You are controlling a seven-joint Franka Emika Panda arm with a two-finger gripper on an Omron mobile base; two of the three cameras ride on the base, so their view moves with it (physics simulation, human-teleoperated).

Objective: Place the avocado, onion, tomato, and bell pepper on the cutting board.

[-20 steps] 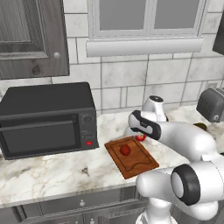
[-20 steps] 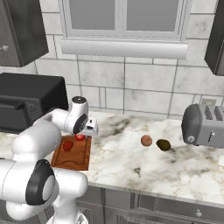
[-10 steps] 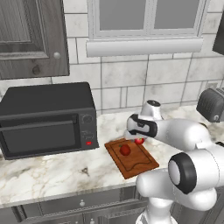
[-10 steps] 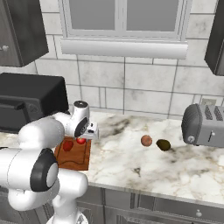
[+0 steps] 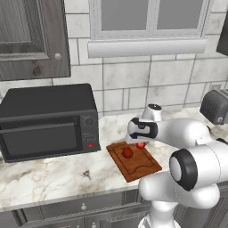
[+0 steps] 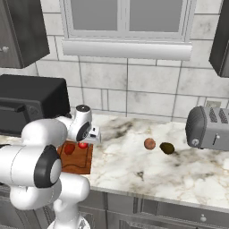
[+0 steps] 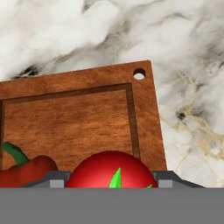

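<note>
A: How far is the task going?

B: The bell pepper point(image 5: 127, 152) is lying on the cutting board point(image 5: 143, 167). The gripper point(image 5: 140, 141) is gripping the tomato point(image 7: 112, 169) just over the board.

A: And what is waiting?

B: The onion point(image 6: 150, 143) and the avocado point(image 6: 167, 148) are sitting on the counter point(image 6: 134, 166), near the toaster point(image 6: 209, 128).

A window point(image 5: 151, 20) sits in the grey tiled wall point(image 5: 133, 84); below it runs the marble table point(image 6: 179, 165). Left of the window hangs a dark cabinet point(image 5: 31, 38); beneath that stands a black microwave point(image 5: 46, 120); a toaster point(image 6: 208, 127) sits to the window's right.
</note>
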